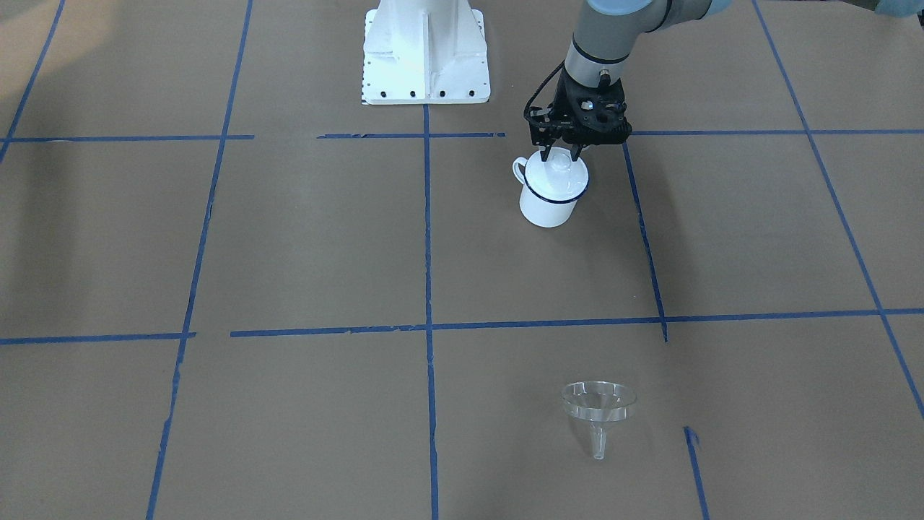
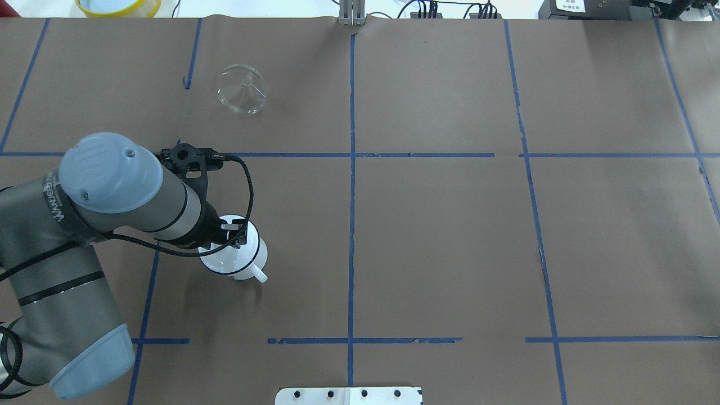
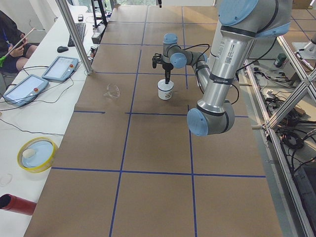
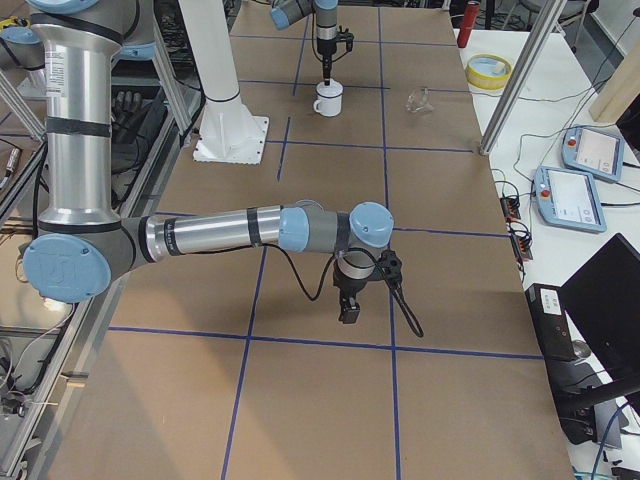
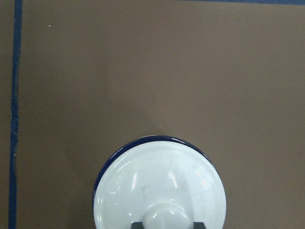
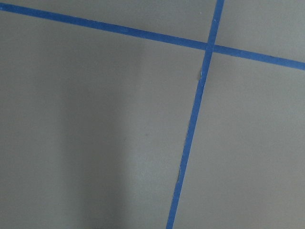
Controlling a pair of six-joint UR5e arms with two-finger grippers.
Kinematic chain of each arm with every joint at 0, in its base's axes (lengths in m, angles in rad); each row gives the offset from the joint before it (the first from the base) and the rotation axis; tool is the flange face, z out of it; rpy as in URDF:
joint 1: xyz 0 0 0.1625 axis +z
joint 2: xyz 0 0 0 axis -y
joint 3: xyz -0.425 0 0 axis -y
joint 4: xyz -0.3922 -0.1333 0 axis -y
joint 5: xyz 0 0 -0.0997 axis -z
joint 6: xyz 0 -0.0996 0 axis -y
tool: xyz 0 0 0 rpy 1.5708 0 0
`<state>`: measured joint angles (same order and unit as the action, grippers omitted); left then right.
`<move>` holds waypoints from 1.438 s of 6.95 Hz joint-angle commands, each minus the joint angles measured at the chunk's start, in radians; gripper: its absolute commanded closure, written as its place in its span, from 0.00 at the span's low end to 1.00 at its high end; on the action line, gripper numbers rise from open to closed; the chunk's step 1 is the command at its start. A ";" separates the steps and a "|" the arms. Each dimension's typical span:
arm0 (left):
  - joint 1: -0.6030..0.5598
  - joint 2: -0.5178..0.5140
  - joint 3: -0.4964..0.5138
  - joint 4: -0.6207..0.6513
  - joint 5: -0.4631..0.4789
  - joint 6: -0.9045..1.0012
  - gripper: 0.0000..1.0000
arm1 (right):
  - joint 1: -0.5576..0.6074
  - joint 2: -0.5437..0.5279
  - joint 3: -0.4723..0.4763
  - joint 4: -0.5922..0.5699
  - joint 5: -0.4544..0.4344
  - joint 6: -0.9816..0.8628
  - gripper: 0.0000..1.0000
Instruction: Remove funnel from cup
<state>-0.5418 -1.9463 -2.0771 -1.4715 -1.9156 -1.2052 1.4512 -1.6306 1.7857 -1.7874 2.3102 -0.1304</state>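
Note:
The clear funnel [image 1: 599, 404] lies on the brown table, far from the cup, and shows in the overhead view [image 2: 242, 90] near the top edge. The white cup [image 1: 548, 206] with a dark blue rim stands upright, handle toward the robot base. A white round lid [image 1: 556, 177] with a knob sits on it, seen from above in the left wrist view [image 5: 157, 186]. My left gripper [image 1: 560, 153] points straight down over the cup, its fingers partly open on either side of the lid's knob. My right gripper [image 4: 350, 312] hangs low over bare table at the other end; I cannot tell if it is open.
The white robot base [image 1: 426, 50] stands behind the cup. Blue tape lines [image 1: 427, 238] divide the brown table into squares. A yellow-rimmed bowl [image 2: 118, 5] sits off the table's far left corner. Tablets [image 3: 60, 67] lie on the side bench.

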 commanded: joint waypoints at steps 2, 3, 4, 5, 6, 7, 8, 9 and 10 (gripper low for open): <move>-0.023 0.004 -0.021 0.000 -0.002 0.047 0.00 | 0.000 0.000 0.001 0.000 0.000 0.000 0.00; -0.132 0.010 -0.024 0.000 -0.081 0.184 0.00 | 0.000 0.000 0.001 0.000 0.000 0.000 0.00; -0.271 0.050 -0.026 0.000 -0.174 0.334 0.00 | 0.000 0.000 0.001 0.000 0.000 0.000 0.00; -0.402 0.110 -0.026 0.000 -0.219 0.475 0.00 | 0.000 0.000 0.001 0.000 0.000 0.000 0.00; -0.538 0.169 -0.021 0.000 -0.268 0.568 0.00 | 0.000 0.000 0.000 0.000 0.000 0.000 0.00; -0.663 0.237 -0.015 0.000 -0.319 0.714 0.00 | 0.000 0.000 0.000 0.000 0.000 0.000 0.00; -0.773 0.347 -0.005 0.002 -0.368 0.878 0.00 | 0.000 0.000 0.000 -0.001 0.000 0.000 0.00; -0.793 0.442 0.024 0.002 -0.369 0.962 0.00 | 0.000 0.000 0.000 0.000 0.000 0.000 0.00; -0.901 0.483 0.113 0.000 -0.370 1.043 0.00 | 0.000 0.000 0.000 0.000 0.000 0.000 0.00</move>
<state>-1.3386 -1.5383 -2.0404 -1.4700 -2.2766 -0.2722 1.4511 -1.6307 1.7856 -1.7875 2.3102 -0.1304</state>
